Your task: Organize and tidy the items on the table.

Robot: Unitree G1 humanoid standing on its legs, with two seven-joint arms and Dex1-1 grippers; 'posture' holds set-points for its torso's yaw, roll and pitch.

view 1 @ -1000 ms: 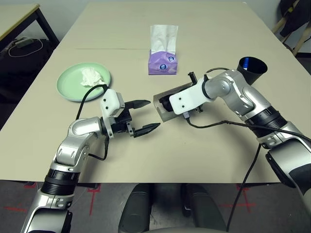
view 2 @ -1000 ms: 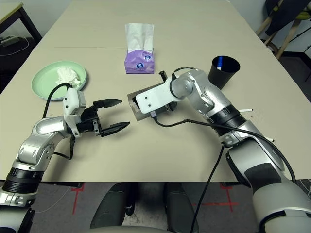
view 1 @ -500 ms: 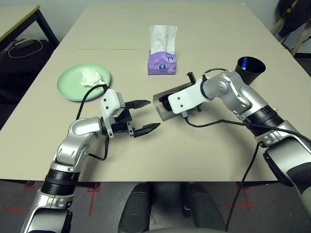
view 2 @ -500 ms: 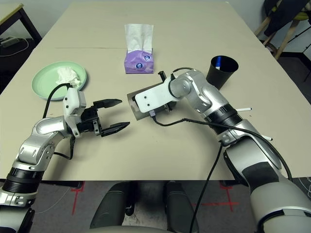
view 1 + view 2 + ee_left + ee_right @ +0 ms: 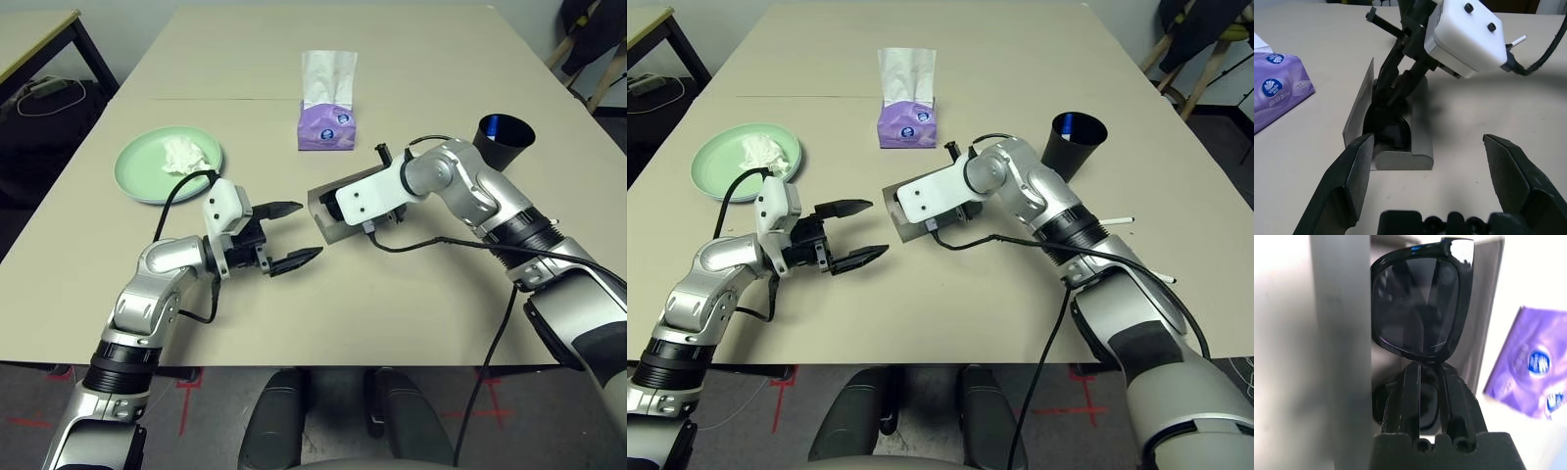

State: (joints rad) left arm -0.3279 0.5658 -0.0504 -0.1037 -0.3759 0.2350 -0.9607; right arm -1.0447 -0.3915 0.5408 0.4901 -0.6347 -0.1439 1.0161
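The grey glasses case point(image 5: 327, 221) lies open on the table point(image 5: 411, 313), just right of centre. My right gripper point(image 5: 1428, 368) is shut on the black sunglasses point(image 5: 1420, 308) at their bridge and holds them inside the open case point(image 5: 1342, 333). One dark lens point(image 5: 1390, 133) rests in the case's trough. To the left of the case, my left gripper point(image 5: 306, 231) hovers open, fingers pointing at it and holding nothing. A pale green plate point(image 5: 137, 168) at the left carries the crumpled white tissue point(image 5: 184, 155). The black cup point(image 5: 506, 140) stands at the right. White pens point(image 5: 1122, 222) lie beyond my right forearm.
A purple tissue box point(image 5: 328, 122) stands behind the case, on the near side of the table's seam. A black-legged side table point(image 5: 34, 34) sits at the far left. A cable loops from my right wrist over the table in front of the case.
My right wrist has edged slightly left with the sunglasses, still at the case. The left arm has not moved.
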